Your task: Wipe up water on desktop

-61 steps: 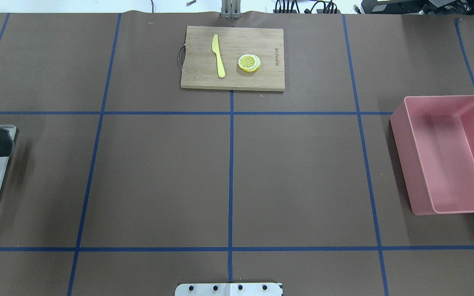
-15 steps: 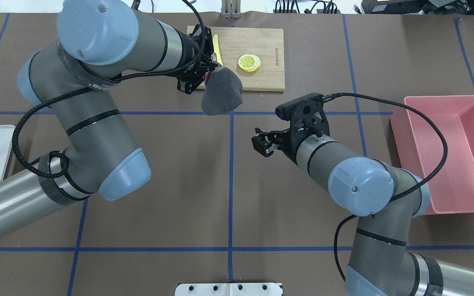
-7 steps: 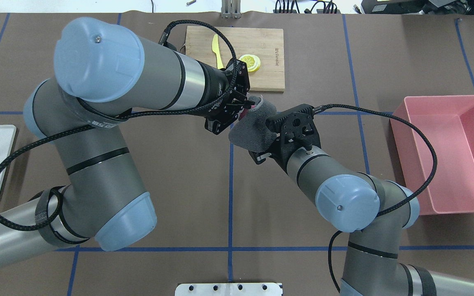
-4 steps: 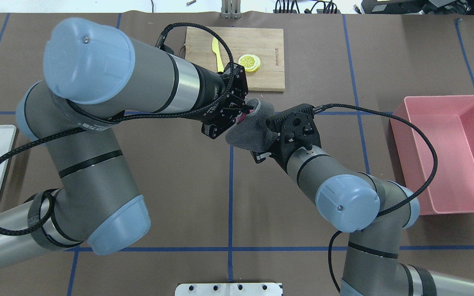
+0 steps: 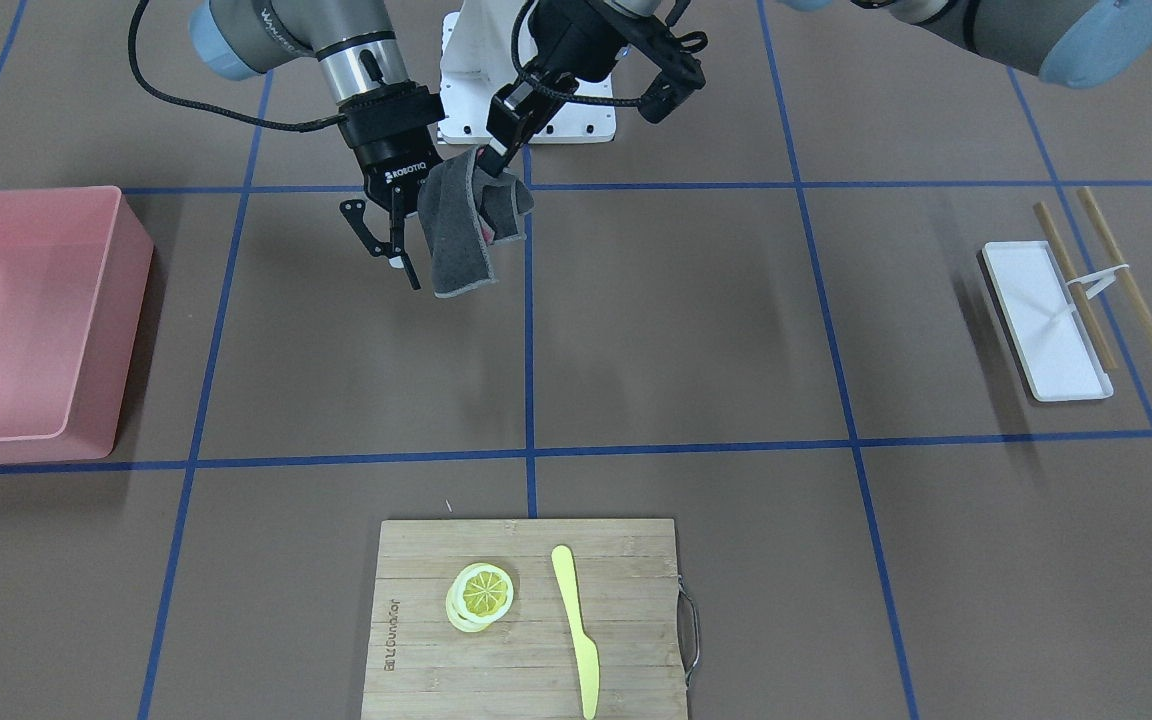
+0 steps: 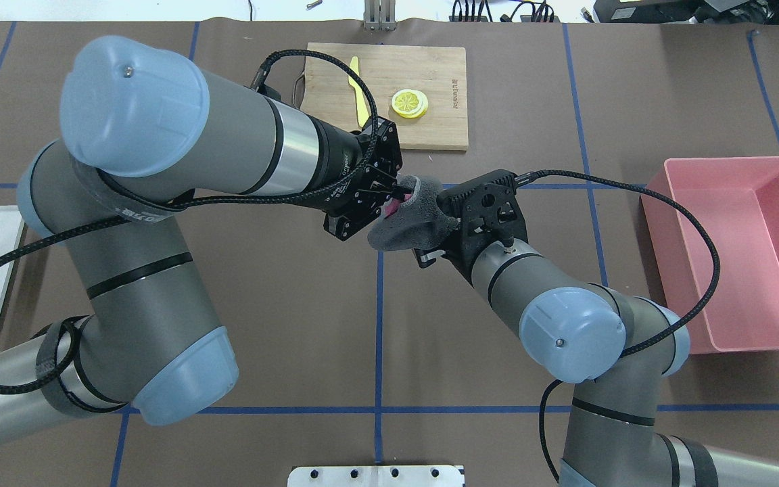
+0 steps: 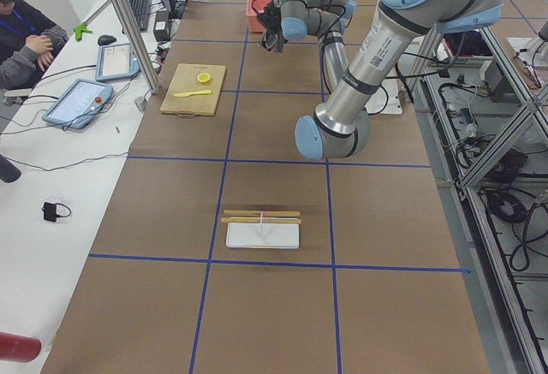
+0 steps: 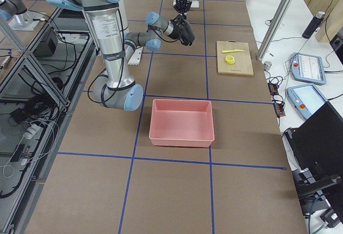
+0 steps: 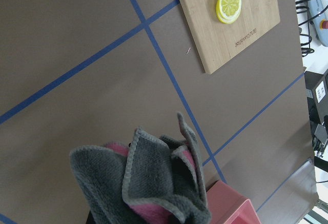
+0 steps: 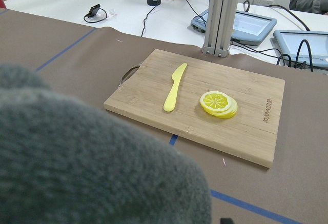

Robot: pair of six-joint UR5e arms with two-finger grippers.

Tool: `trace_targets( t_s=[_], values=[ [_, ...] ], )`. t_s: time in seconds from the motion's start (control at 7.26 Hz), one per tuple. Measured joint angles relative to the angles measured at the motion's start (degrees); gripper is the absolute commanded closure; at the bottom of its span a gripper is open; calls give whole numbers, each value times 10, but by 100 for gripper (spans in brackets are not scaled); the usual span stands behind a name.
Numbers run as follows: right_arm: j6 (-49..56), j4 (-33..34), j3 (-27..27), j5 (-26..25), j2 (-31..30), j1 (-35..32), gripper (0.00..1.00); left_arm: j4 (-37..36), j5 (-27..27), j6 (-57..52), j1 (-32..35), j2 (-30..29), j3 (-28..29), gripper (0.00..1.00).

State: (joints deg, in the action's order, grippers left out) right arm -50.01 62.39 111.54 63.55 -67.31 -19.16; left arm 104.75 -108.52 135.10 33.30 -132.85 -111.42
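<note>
my left arm [image 6: 153, 270] comes in from the near left, folds at a raised elbow and sends its forearm out to the right and far, over the middle of the desktop [image 6: 281, 291]. the left gripper [image 6: 397, 193] points right and downward, its jaws pinched tight on the top fold of a grey cloth [image 6: 411, 222] with a pink inner side. the cloth hangs bunched below that pinch, over the blue centre line. it is clear of the desktop: in the left wrist view it sits in the air with the brown surface well beneath it.

my right arm [image 6: 569, 328] enters from the near right and stretches its forearm far and left, with the wrist tipped downward. the right gripper [image 5: 391, 262] has its jaws apart. the cloth hangs just beside the finger nearer the left gripper, touching it or nearly so. i cannot tell whether any of the cloth sits between the fingers. the grey cloth, close up, fills half of the right wrist view.

beyond the two grippers, at the middle of the far edge, lies a bamboo cutting board [image 6: 430, 132] carrying a yellow knife [image 5: 576, 620] and lemon slices [image 6: 410, 103]. a pink bin [image 6: 683, 291] stands at the right, well apart from the grippers, and a white tray [image 5: 1026, 300] lies at the left.
</note>
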Motion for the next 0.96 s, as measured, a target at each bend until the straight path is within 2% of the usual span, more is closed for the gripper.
trace_targets(
  t_s=[0.41, 0.96],
  values=[
    [-1, -1, 1, 0, 1, -1, 100, 0, 0, -4, 0, 4, 0, 100],
    [-1, -1, 1, 0, 0, -3, 100, 0, -1, -8, 2, 17, -5, 100]
  ],
)
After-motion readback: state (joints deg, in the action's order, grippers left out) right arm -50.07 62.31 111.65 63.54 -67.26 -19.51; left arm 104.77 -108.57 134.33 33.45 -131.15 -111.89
